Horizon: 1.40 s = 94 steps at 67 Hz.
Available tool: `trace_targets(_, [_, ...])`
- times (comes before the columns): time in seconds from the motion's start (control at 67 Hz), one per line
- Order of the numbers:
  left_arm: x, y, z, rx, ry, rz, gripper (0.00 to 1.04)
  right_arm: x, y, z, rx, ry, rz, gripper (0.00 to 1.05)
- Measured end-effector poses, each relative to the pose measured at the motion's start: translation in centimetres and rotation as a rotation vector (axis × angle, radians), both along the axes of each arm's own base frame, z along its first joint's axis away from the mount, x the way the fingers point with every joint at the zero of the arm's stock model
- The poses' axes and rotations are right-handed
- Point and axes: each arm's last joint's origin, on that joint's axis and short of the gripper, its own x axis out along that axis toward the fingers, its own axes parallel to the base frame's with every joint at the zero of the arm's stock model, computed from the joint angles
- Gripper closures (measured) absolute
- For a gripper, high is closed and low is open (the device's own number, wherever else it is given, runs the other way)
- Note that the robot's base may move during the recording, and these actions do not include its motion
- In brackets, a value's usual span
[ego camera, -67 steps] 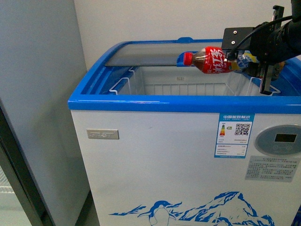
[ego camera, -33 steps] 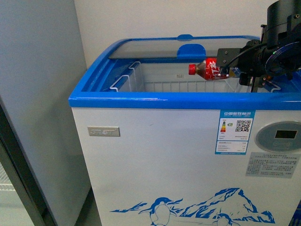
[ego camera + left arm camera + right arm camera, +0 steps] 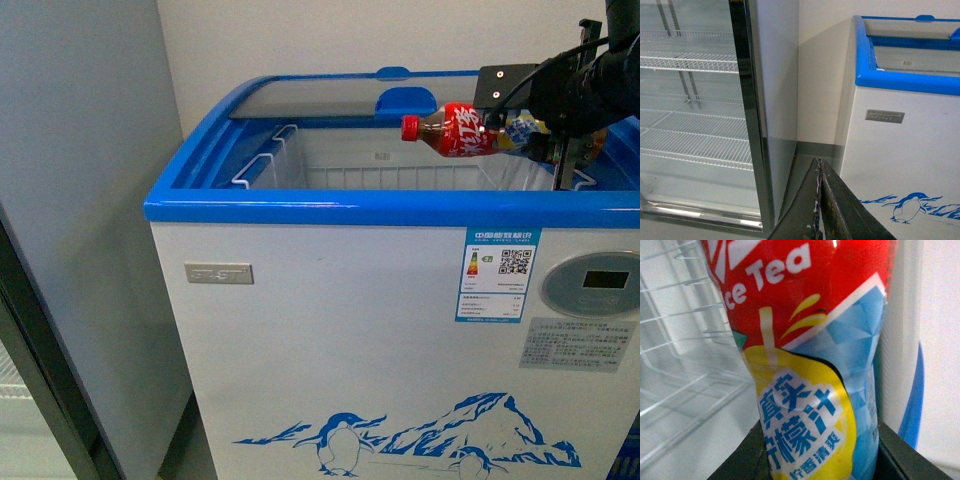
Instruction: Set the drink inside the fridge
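Tall grey cabinet [image 3: 80, 150], wire shelves [image 3: 690, 62] inside; beige wall [image 3: 822, 70].

Front, left-wrist views both toward fridge [image 3: 350, 330].

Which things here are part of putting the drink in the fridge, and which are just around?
Part of the job: drink, lying sideways in the right gripper; fridge, its lid slid open.
Just around: tall glass-door cooler beside it; energy sticker on the fridge front.
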Motion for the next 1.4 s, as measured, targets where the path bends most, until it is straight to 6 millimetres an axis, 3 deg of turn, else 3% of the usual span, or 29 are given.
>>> trace_targets(0.164, [0.0, 0.0, 0.0, 0.0, 0.0, 0.0, 1.02, -0.2, 0.6, 0.0, -0.017, -0.045, 0.003, 0.68])
trace_targets(0.493, [0.0, 0.0, 0.0, 0.0, 0.0, 0.0, 1.02, 2.3, 1.3, -2.7, -0.087, -0.128, -0.042, 0.68])
trace_targets(0.627, [0.0, 0.0, 0.0, 0.0, 0.0, 0.0, 1.02, 4.6, 0.9, -3.8, -0.115, -0.13, -0.118, 0.68])
trace_targets(0.941, [0.0, 0.0, 0.0, 0.0, 0.0, 0.0, 1.02, 9.3, 0.7, -3.6, -0.134, -0.214, -0.216, 0.68])
trace_targets(1.105, [0.0, 0.0, 0.0, 0.0, 0.0, 0.0, 1.02, 8.8, 1.1, -3.5, -0.094, -0.162, -0.191, 0.68])
trace_targets(1.269, [0.0, 0.0, 0.0, 0.0, 0.0, 0.0, 1.02, 6.3, 1.9, -2.7, -0.02, -0.053, -0.15, 0.68])
trace_targets(1.404, [0.0, 0.0, 0.0, 0.0, 0.0, 0.0, 1.02, 5.4, 2.8, -4.4, 0.015, 0.014, -0.123, 0.68])
